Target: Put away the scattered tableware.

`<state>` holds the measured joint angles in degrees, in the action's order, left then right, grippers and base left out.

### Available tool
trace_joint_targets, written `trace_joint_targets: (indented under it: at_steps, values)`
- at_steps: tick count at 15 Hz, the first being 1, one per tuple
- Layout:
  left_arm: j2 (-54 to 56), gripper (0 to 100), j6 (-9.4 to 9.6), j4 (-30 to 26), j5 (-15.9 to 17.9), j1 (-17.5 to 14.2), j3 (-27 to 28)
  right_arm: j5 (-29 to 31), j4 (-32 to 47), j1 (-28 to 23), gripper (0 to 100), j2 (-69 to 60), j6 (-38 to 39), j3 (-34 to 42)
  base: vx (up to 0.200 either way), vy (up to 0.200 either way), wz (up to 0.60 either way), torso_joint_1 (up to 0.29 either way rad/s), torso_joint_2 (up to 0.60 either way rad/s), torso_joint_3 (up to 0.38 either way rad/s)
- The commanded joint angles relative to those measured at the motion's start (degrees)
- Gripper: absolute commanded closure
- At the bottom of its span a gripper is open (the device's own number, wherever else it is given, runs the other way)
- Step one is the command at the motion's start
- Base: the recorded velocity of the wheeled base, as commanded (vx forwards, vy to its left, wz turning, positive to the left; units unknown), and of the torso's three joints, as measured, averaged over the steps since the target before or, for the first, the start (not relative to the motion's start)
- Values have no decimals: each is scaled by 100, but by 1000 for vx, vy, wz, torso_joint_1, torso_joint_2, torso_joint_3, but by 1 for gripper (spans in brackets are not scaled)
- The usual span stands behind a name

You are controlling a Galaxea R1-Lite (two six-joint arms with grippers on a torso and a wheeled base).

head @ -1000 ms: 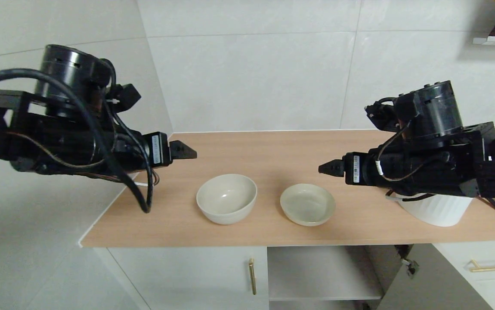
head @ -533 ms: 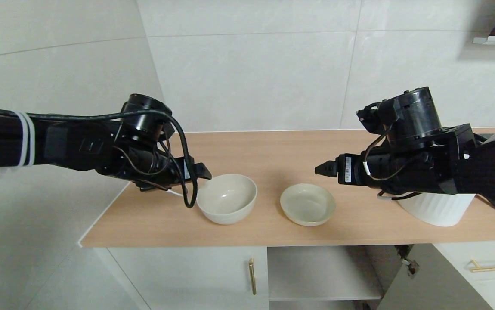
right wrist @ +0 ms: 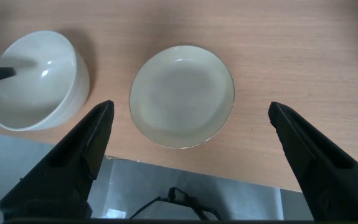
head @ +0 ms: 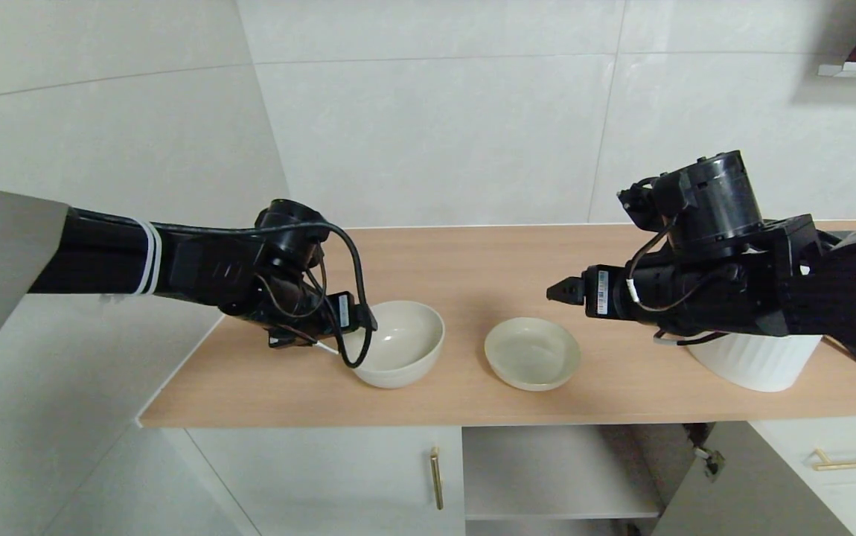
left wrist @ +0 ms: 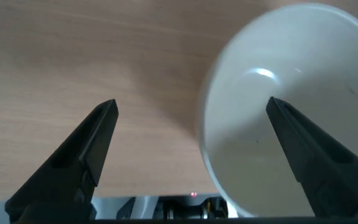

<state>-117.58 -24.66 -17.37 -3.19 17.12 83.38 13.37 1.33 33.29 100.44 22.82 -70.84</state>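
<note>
Wood counter (head: 473, 260) carries a bowl (head: 402, 339) and, beside it, a dish (head: 532, 353). Left gripper (left wrist: 191, 109), fingers apart, straddles the bowl's rim; right gripper (right wrist: 189, 109), fingers also apart, hovers above the dish. Both look ceramic (stiff, slick, breakable): pinch the rim firmly.

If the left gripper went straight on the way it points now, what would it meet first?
Likely the rim of the deep cream bowl, which lies between the left gripper's open jaws.

Cream deep bowl (head: 402, 344), cream shallow bowl (head: 532, 354) — woodgrain counter (head: 473, 260), white ribbed tub (head: 755, 362).
</note>
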Motion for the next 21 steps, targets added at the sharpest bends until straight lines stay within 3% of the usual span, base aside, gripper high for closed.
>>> trace_joint_targets:
  at_steps: [1, 2, 7, 10, 15, 21]
  values:
    - [-169, 0, -21, -3, -32, 2, 64, -1, -1, 2, 0, -7, -6, 0, 0, 0, 0, 0, 0, 0]
    - [-187, 100, -21, -12, -32, 2, 55, -19, -1, -7, 0, 2, 3, -9, 0, 0, 0, 0, 0, 0]
    - [-169, 100, -48, -3, -50, 2, 55, -37, 52, -112, 0, 187, 3, -123, 0, 0, 0, 0, 0, 0]
    - [367, 100, -241, -12, -296, 2, 11, -63, 447, -121, 0, 459, 3, -308, 0, 0, 0, 0, 0, 0]
    - [1580, 100, -241, -3, -340, 2, -279, 7, 1001, -438, 0, 1479, 12, -914, 0, 0, 0, 0, 0, 0]
    - [1940, 100, -250, 6, -340, 11, -358, 262, 1177, -569, 0, 2199, 337, -1345, 0, 0, 0, 0, 0, 0]
